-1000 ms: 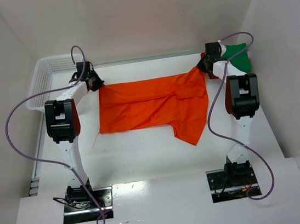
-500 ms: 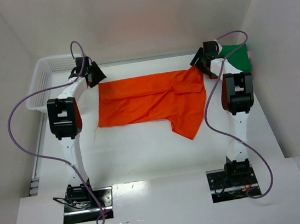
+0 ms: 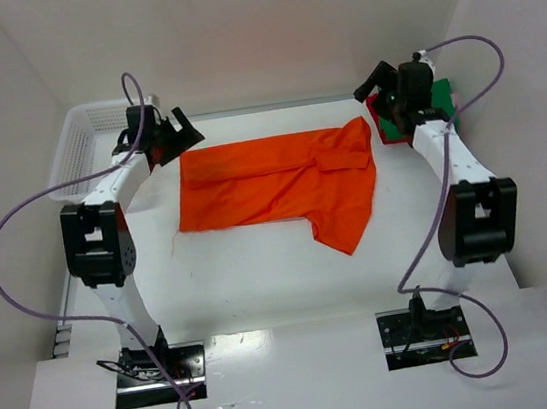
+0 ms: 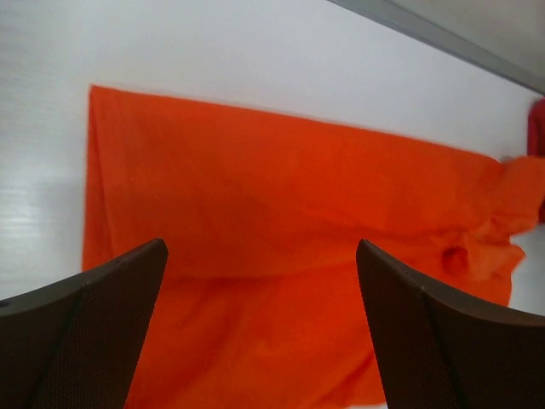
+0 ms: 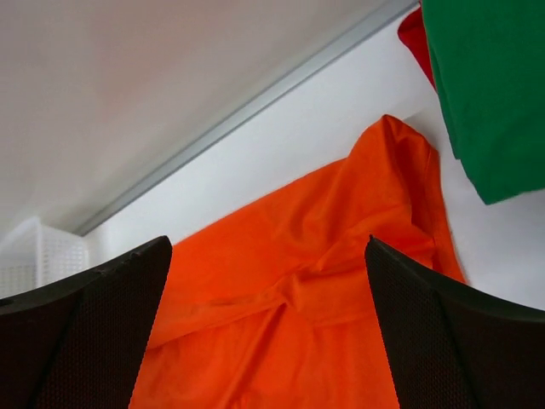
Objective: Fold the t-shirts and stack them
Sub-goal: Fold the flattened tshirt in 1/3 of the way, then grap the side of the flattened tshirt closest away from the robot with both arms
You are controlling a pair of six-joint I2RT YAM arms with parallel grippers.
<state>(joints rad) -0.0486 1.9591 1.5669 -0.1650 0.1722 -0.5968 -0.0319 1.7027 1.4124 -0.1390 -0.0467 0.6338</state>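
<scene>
A bright orange t-shirt (image 3: pixel 276 182) lies spread flat across the far middle of the table, one sleeve hanging toward the front (image 3: pixel 345 225). It shows in the left wrist view (image 4: pixel 281 221) and the right wrist view (image 5: pixel 315 298). My left gripper (image 3: pixel 176 137) hovers open above the shirt's far left corner, holding nothing. Off the shirt's far right corner my right gripper (image 3: pixel 376 85) is lifted, also open and empty. Behind it a folded green t-shirt (image 3: pixel 438 97) rests on a red one (image 3: pixel 384 121); the right wrist view shows both, green t-shirt (image 5: pixel 494 85) over red t-shirt (image 5: pixel 415 38).
A white mesh basket (image 3: pixel 88 138) stands at the far left, beside the left gripper. White walls close in the table at the back and both sides. Purple cables loop off both arms.
Both grippers opened and let go of the orange shirt's far corners, then lifted and drew apart. The shirt settled flat, and the right arm swung out toward the right.
</scene>
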